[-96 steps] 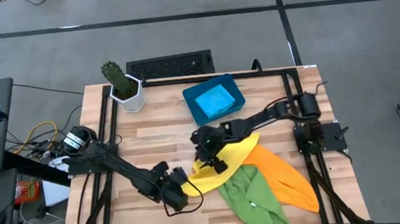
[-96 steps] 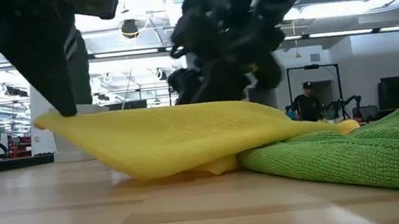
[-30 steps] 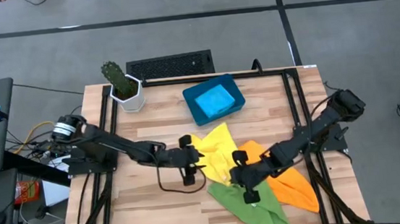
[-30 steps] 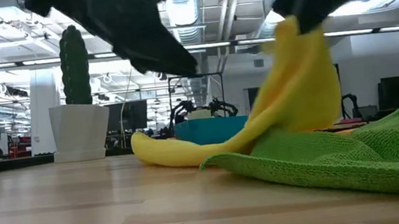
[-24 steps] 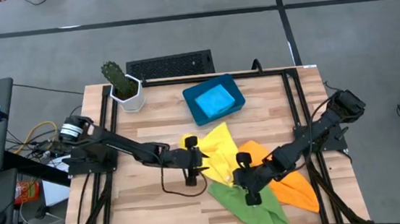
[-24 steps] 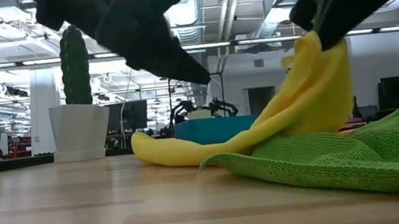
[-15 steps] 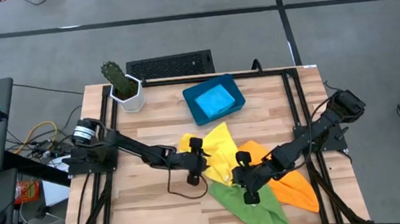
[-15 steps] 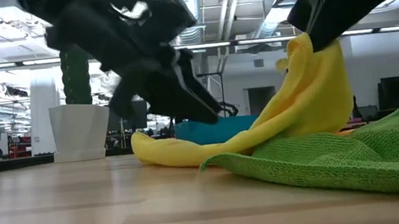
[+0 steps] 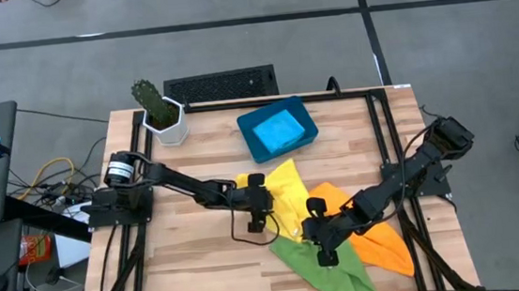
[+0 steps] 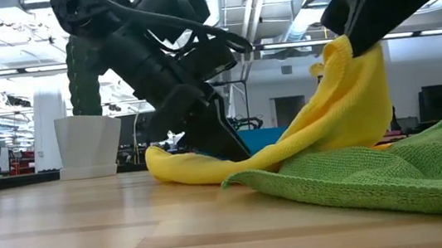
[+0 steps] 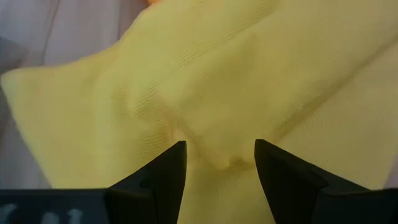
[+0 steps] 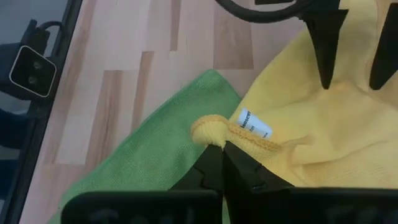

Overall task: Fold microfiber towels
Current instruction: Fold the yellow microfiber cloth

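four towels: yellow towel (image 9: 284,192), green (image 9: 331,264), orange (image 9: 377,231), blue (image 9: 277,130). right gripper (image 12: 219,163) pinching yellow corner; left gripper (image 11: 219,163) partly open over yellow.

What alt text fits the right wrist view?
The right gripper, shut, pinches a corner of the yellow towel beside its white label. The green towel lies partly beneath on the wooden table, and the left gripper points down at the yellow cloth.
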Controlling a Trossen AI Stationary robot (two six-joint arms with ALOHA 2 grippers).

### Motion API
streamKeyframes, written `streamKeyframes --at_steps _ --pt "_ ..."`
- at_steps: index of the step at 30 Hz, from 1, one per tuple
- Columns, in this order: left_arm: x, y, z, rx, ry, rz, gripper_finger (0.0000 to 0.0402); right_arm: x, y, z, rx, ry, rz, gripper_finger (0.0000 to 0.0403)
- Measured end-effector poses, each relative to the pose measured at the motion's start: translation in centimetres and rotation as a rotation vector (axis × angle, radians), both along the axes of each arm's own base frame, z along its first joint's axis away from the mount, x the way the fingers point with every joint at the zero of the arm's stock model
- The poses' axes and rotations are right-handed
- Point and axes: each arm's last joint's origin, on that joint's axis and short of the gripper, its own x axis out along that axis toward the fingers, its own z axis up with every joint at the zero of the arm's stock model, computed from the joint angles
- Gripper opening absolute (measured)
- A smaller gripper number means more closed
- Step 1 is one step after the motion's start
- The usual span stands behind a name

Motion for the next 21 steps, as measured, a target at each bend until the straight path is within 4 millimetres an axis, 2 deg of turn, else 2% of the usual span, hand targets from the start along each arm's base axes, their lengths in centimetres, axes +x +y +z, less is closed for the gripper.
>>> streamKeyframes --at_steps 3,8,13,19,21 --pt "0.06 -0.14 -0.11 -0.045 0.003 -0.001 0.0176 0.0 0.0 0.01 0.0 0.0 0.0 0.002" --pt "0.06 -0.09 -0.79 -0.079 0.024 0.037 0.0144 0.0 0.0 0.01 0.0 0.0 0.0 0.0028" --pt "0.04 -0.08 -0.18 -0.103 0.006 0.061 0.0093 0.0 0.0 0.01 0.0 -0.001 0.0 0.0023" --pt "0.12 -0.16 0.06 -0.138 -0.008 0.064 0.0014 0.0 0.0 0.02 0.001 -0.001 0.001 0.0022" --pt "0.12 -0.16 0.06 -0.149 -0.007 0.069 0.0005 0.0 0.0 0.02 0.001 -0.001 0.001 0.0027"
